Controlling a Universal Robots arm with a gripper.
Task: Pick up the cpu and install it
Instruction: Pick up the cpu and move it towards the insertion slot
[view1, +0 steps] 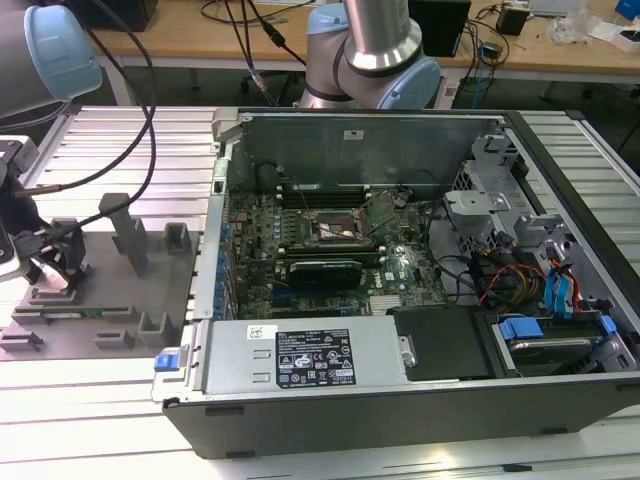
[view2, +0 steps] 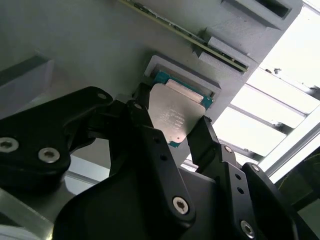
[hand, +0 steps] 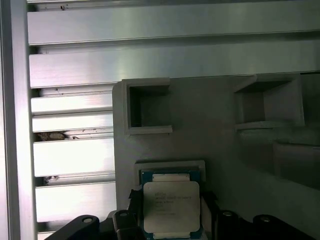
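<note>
end effector (view2: 172, 125): gripping the cpu (view2: 176, 116); black fingers (view2: 146, 124) are pressing against two opposite edges of it in both wrist views.
cpu: lying flat, silvery lid facing the cameras, green edge showing around the lid; sitting in a shallow framed pocket of the grey holder (hand: 215, 135), not lifted clear of it.
holder: resting on the ribbed aluminium worktop (hand: 75, 155); two open square pockets are sitting beyond the cpu in the first wrist view.
arm: in the exterior view, reaching down over the holder at the exterior view's left.
computer case (view1: 400, 400): lying open on the worktop, beside the holder, towards the exterior view's right.
socket (view1: 338, 228): sitting near the middle of the motherboard (view1: 300, 262), well apart from the cpu.
</note>
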